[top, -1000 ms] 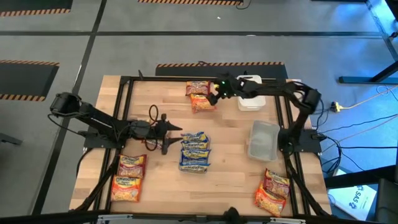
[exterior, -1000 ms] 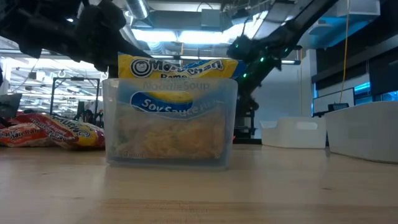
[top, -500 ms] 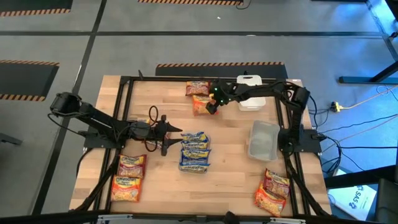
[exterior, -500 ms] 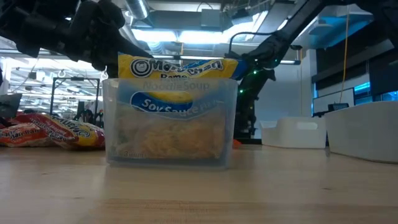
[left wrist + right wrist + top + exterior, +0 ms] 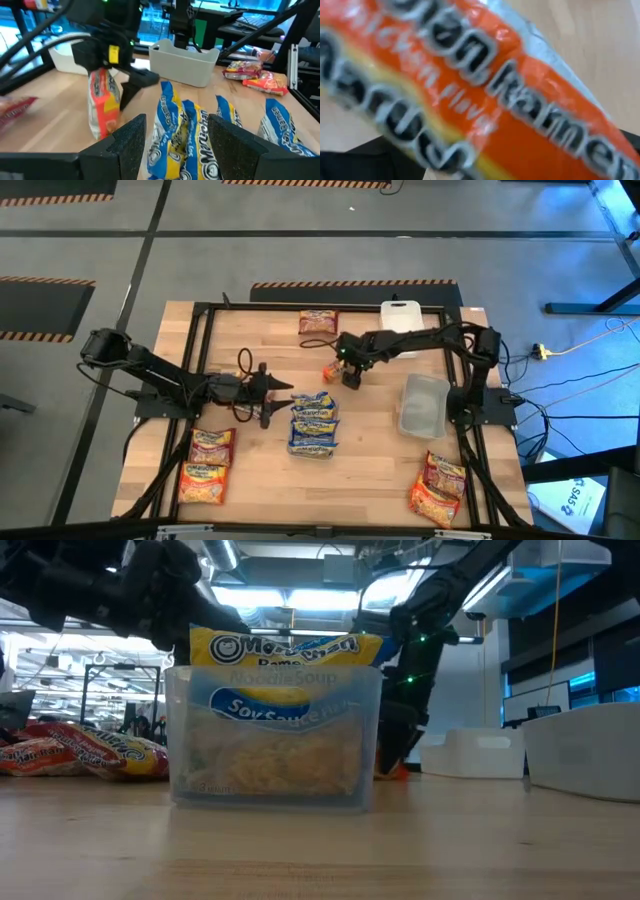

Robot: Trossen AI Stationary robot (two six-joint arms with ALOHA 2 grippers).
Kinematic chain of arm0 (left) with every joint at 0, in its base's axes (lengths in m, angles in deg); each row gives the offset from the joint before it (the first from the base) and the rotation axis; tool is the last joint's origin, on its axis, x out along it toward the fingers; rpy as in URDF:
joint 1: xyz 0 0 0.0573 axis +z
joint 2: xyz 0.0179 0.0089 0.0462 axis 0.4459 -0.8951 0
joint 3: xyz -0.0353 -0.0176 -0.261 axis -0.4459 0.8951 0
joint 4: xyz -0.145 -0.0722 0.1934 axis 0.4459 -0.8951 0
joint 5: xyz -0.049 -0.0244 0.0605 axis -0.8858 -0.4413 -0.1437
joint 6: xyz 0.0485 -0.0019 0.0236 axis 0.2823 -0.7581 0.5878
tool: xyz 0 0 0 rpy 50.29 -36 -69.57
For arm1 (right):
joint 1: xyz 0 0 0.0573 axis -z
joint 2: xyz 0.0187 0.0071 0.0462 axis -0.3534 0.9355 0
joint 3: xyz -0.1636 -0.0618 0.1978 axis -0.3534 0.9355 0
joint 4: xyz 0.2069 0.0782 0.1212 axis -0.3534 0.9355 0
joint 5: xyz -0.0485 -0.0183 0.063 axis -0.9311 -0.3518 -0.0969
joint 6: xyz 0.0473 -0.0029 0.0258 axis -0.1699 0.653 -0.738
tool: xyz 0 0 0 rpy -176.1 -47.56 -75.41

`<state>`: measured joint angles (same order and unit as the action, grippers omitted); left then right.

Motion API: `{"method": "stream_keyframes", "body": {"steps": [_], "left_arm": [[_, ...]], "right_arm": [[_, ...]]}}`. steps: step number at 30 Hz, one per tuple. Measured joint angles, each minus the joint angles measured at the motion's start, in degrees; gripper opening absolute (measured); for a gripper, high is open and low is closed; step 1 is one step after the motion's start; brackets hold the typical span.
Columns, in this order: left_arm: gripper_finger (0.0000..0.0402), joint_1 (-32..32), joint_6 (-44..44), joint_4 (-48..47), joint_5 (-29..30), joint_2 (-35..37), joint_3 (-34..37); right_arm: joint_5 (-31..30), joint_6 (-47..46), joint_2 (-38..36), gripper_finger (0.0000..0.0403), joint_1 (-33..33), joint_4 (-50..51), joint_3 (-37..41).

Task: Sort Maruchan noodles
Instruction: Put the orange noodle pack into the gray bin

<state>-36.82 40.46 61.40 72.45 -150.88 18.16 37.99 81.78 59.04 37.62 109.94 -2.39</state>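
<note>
My right gripper (image 5: pixel 347 370) is over the middle of the table, shut on an orange-and-yellow noodle packet (image 5: pixel 328 369) that stands on edge. The packet fills the right wrist view (image 5: pixel 470 90). Several blue-and-yellow packets (image 5: pixel 312 423) stand on edge in a clear container (image 5: pixel 275 780) just nearer. My left gripper (image 5: pixel 283 390) waits open at their left side; its two fingers (image 5: pixel 127 137) frame the blue packets (image 5: pixel 175 125) without touching them. Another orange packet (image 5: pixel 318 322) lies flat by the far edge. My right gripper pinches the orange packet's upper part (image 5: pixel 107 82) between its two fingers, one on each flat face. The fingers come from above, slanting down. The packet hangs upright below them, its lower end (image 5: pixel 97 132) close to the tabletop; whether it touches, I cannot tell.
An empty clear container (image 5: pixel 423 405) stands at the right and a white bin (image 5: pixel 398 311) at the far right. Packets lie at the near left (image 5: pixel 207 465) and near right (image 5: pixel 438 488) corners. Bare wood shows between the blue packets and the empty container.
My right gripper has come from the far edge toward the table's middle and the blue packets, sinking and tipping to point more steeply down. The orange packet has come along from beside the far packet and now stands on edge instead of lying flat.
</note>
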Motion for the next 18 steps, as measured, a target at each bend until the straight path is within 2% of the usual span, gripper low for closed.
{"method": "stream_keyframes", "body": {"steps": [3, 9, 18], "left_arm": [[0.0206, 1.4, 0.7, 0.7, 0.4, 0.0, 0.0], [0.0206, 5.9, -5.8, -2.6, 5.2, -1.4, -2.4], [0.0206, 17.9, -6.5, -21.0, -5.1, -9.4, -14.5]], "right_arm": [[0.0, 0.9, 0.0, 0.0379, -0.5, -2.6, 0.0], [0.0, 1.2, -0.1, 0.0379, -0.4, -3.0, 0.0], [0.0, 1.4, -0.1, 0.0379, -0.4, -3.8, 0.0]]}}
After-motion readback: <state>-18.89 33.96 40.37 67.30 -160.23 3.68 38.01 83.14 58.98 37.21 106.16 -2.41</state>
